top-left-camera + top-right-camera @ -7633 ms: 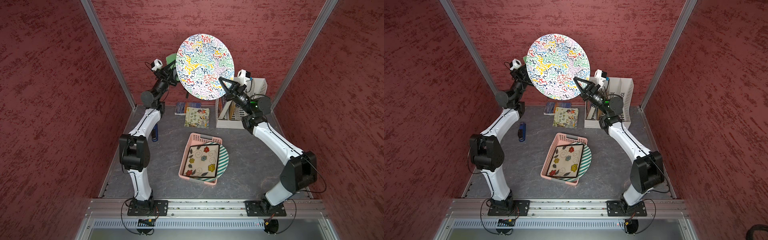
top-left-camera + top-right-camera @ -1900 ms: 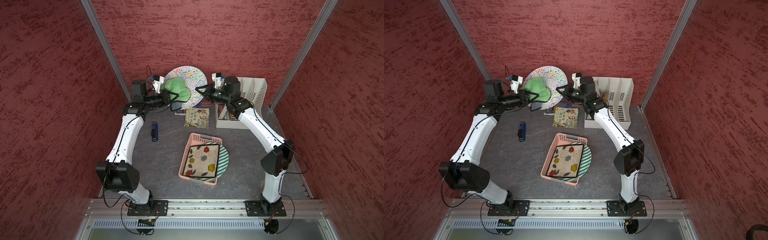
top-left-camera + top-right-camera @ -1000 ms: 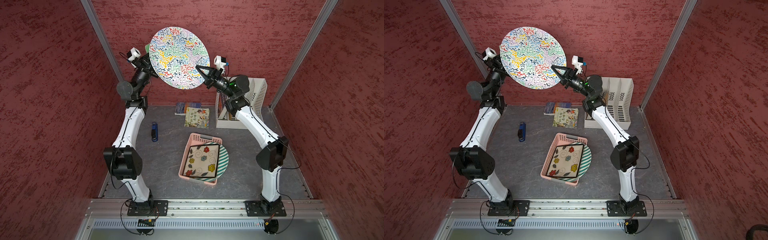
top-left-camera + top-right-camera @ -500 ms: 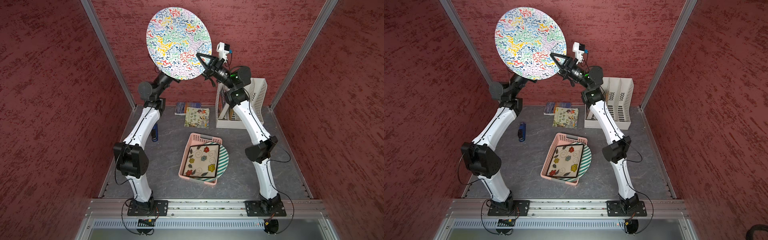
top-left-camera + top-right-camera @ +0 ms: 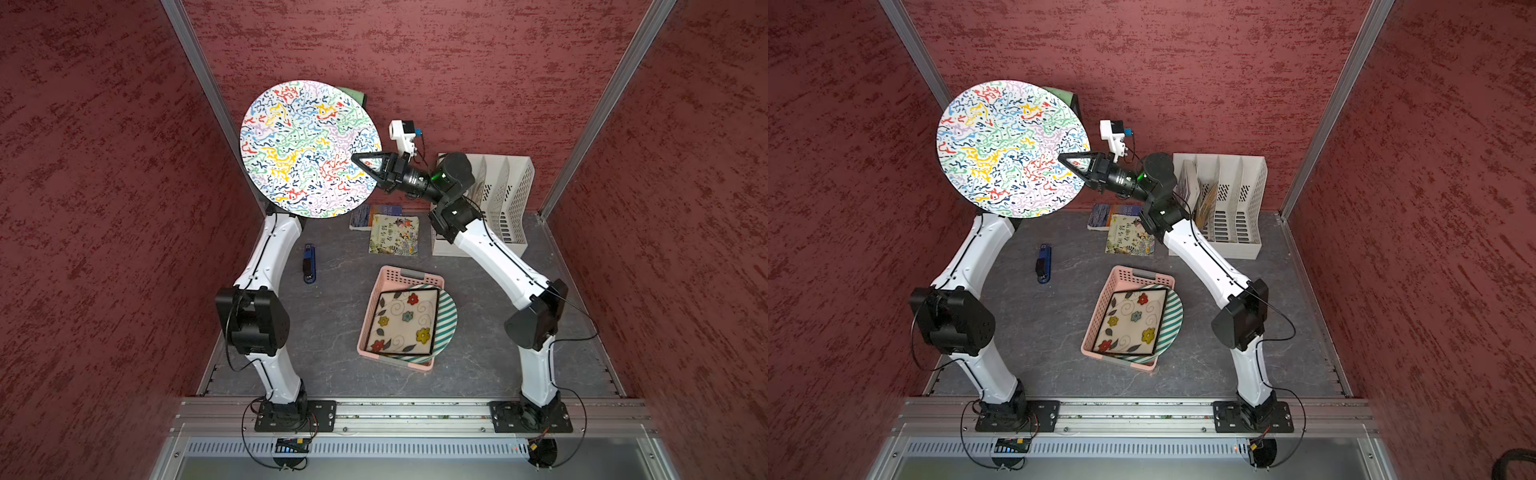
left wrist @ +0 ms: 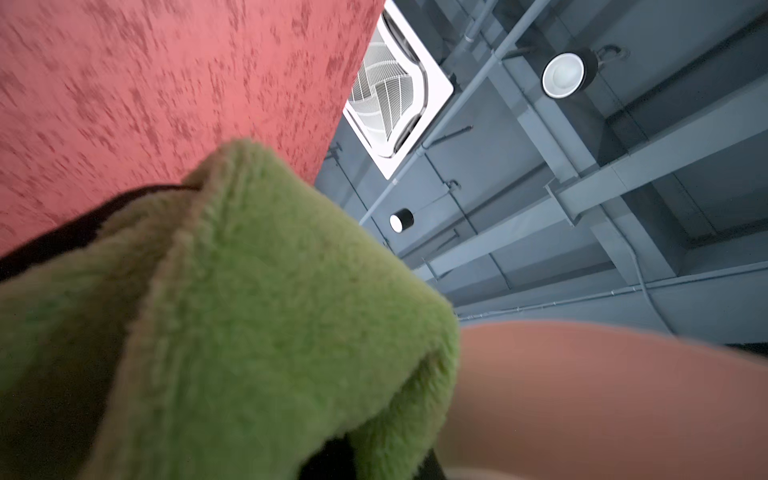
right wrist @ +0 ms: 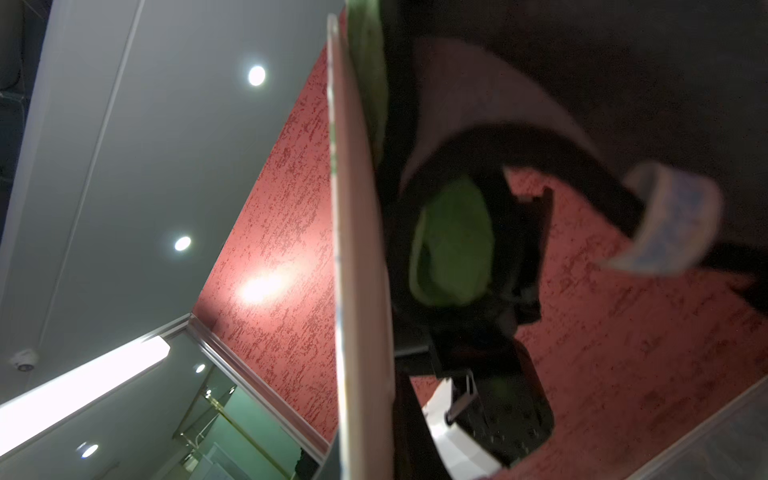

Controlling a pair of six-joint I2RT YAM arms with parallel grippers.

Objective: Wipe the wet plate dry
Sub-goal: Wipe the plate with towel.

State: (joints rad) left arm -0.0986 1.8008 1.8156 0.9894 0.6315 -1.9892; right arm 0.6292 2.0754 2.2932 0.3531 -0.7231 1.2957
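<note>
fingers (image 5: 356, 158): 2 pairs gripping | raised plate (image 5: 307, 145): 1 | cloth (image 6: 249, 291): 1 | dishes (image 5: 405, 322): 2

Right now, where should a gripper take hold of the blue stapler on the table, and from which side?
Grip the blue stapler across its narrow middle, coming straight down from above. It lies flat on the table with its long axis running away from the robot's base, so the jaws likely fit best over its two long sides.
</note>
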